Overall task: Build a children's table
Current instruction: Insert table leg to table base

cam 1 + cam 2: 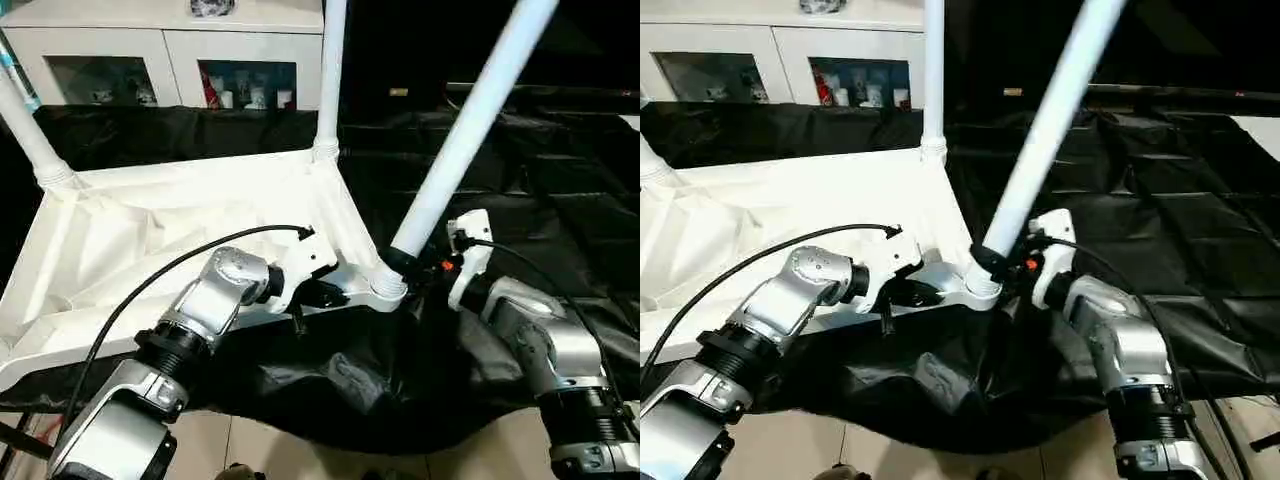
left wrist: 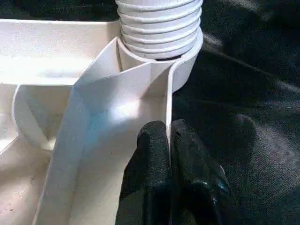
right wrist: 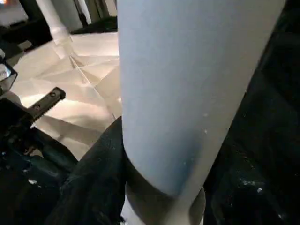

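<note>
White plastic is dominating the scene: the children's table top point(image 1: 150, 240) is lying upside down on a black cloth point(image 1: 560, 190) spread over the worktop, ribbed underside up, with white cabinets point(image 1: 170, 50) behind. At far left one leg point(image 1: 25, 125) is standing in its corner socket, and a second leg point(image 1: 330, 70) is rising upright from the far corner. The left gripper point(image 2: 168, 140) is pinching the thin rim wall beside the near socket point(image 1: 388, 285), its fingers point(image 2: 152, 154) nearly closed on the rim. A third leg point(image 1: 470, 120) is leaning in that socket, tilted to the right, its threaded base seated. The right gripper point(image 1: 425, 272) is clasping this leg low down, fingers about half spread around the tube. Stiff, light and smooth, the leg probably handles best gripped near its base, where leverage is smallest.
</note>
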Motion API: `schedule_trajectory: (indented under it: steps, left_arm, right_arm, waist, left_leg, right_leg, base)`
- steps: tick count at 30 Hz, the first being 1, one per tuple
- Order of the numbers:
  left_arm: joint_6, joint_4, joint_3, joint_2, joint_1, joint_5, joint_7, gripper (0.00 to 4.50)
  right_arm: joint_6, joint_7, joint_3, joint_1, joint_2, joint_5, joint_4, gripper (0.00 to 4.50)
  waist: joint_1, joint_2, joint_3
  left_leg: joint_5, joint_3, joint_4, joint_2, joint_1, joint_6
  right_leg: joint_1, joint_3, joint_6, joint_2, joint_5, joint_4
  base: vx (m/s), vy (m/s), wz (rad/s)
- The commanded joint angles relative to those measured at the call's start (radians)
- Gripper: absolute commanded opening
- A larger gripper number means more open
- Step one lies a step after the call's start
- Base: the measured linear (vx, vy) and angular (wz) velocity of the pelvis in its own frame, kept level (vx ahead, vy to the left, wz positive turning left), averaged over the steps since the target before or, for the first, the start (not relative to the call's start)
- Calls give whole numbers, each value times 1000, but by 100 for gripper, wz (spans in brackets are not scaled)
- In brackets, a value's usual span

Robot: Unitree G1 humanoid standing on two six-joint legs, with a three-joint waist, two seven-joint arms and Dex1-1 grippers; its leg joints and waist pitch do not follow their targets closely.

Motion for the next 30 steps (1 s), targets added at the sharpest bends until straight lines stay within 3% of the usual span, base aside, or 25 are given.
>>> schedule_trajectory:
  steps: [1,6,9,15,16,20,23,27,30]
  left_arm:
    - [-6,3,18,9,-32,9,29,0]
    - [-8,-5,13,12,-27,7,15,0]
    - [-16,-8,12,15,-24,6,1,0]
    - [-59,-26,6,24,-16,-19,-59,0]
    - [-74,-44,1,33,-9,-25,-82,0]
    - [-105,-93,-11,57,9,-43,-142,0]
    - [-118,-121,-8,73,11,-47,-157,0]
    - [-124,-160,-8,93,16,-64,-204,0]
    - [-135,-184,-20,115,23,-57,-238,0]
  right_arm:
    - [30,8,90,33,-24,-84,46,189]
    - [51,47,141,24,-46,-111,54,189]
    - [40,61,159,9,-51,-130,84,189]
    - [-14,112,185,-21,-52,-143,160,189]
    - [-24,128,186,-21,-55,-141,167,189]
    - [-52,191,181,-22,-64,-127,188,189]
    - [-86,250,175,-30,-76,-112,203,189]
    - [-112,318,175,-47,-95,-106,225,189]
    - [-130,366,187,-55,-108,-117,228,189]
  waist:
    - [-1,-1,-74]
    - [-10,-4,-70]
    - [-17,-3,-71]
    - [-23,-2,-69]
    - [-23,-3,-57]
    - [-24,-4,-53]
    - [-19,4,-43]
    - [-18,-3,-44]
    - [-13,-1,-48]
  left_leg:
    - [-337,-17,-77,16,15,13]
    - [-367,-20,-74,13,20,14]
    - [-376,-23,-75,14,17,13]
    - [-393,-29,-82,20,17,15]
    - [-402,-30,-86,20,15,18]
    - [-402,-30,-91,21,13,24]
    - [-397,-27,-93,21,16,32]
    - [-349,-24,-94,23,10,47]
    - [-308,-24,-94,28,8,55]
  right_leg:
    - [39,33,-101,-55,-539,-104]
    - [35,26,-70,-55,-608,-115]
    - [37,23,-70,-55,-601,-116]
    - [43,19,-97,-60,-539,-114]
    - [39,21,-100,-59,-536,-115]
    - [42,26,-111,-58,-511,-109]
    - [37,30,-131,-57,-477,-106]
    - [44,34,-167,-54,-404,-95]
    - [49,37,-192,-57,-352,-84]
  base:
    - [0,0,0]
    - [0,0,0]
    - [0,0,0]
    - [0,0,0]
    - [0,0,0]
    - [0,0,0]
    - [0,0,0]
    - [0,0,0]
    - [0,0,0]
